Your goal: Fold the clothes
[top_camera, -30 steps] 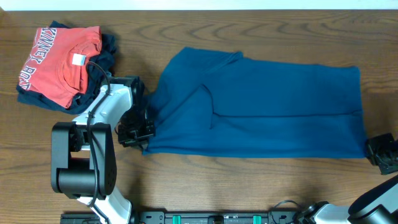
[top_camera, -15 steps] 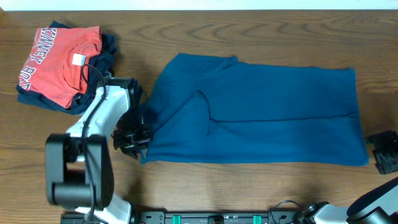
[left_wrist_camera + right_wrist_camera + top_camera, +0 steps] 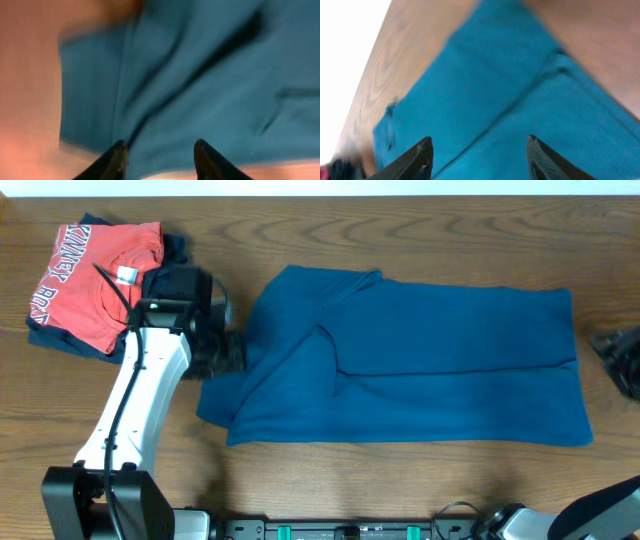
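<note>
The clothes (image 3: pixel 430 355), one large deep-blue garment, lie spread flat across the middle of the table with a fold line running lengthwise. My left gripper (image 3: pixel 236 352) hovers at the garment's left edge, open. In the left wrist view the left gripper (image 3: pixel 161 152) shows only blue cloth (image 3: pixel 200 75) below its spread fingertips, nothing pinched. My right gripper (image 3: pixel 608 350) sits just off the garment's right edge, open. In the right wrist view the right gripper (image 3: pixel 480 147) stands wide above the blue fabric (image 3: pixel 485 90), holding nothing.
A folded red T-shirt with white lettering (image 3: pixel 90 280) rests on a dark navy piece (image 3: pixel 170 255) at the back left corner. Bare wooden table (image 3: pixel 400 480) runs along the front and beside the garment's ends.
Both grippers opened and let go of the garment's near corners. The left arm swung away toward the back; the right gripper moved toward the back. The left corner now lies flat.
</note>
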`<action>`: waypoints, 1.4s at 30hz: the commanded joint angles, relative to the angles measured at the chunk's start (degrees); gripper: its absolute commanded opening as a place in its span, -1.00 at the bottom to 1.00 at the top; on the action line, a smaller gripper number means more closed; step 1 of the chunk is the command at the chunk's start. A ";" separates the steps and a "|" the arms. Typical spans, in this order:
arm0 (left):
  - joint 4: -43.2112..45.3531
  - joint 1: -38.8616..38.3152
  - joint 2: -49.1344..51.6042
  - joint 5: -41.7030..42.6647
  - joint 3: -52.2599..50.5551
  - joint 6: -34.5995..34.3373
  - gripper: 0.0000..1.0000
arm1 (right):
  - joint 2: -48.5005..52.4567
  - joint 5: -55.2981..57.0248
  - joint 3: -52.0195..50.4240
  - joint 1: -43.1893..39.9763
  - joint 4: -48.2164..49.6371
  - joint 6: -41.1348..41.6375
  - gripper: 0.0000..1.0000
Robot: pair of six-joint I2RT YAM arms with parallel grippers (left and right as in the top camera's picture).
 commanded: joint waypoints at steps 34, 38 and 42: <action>38.27 -15.06 34.73 2.49 13.20 2.67 0.18 | 6.86 18.82 2.73 16.63 -1.38 2.73 0.33; 38.34 -15.37 35.50 2.10 13.20 2.69 0.18 | 7.04 18.93 2.73 16.63 -1.36 2.75 0.32; 39.34 -15.34 35.50 2.10 13.20 2.69 -0.02 | 7.04 18.93 2.73 16.61 -1.40 2.75 0.31</action>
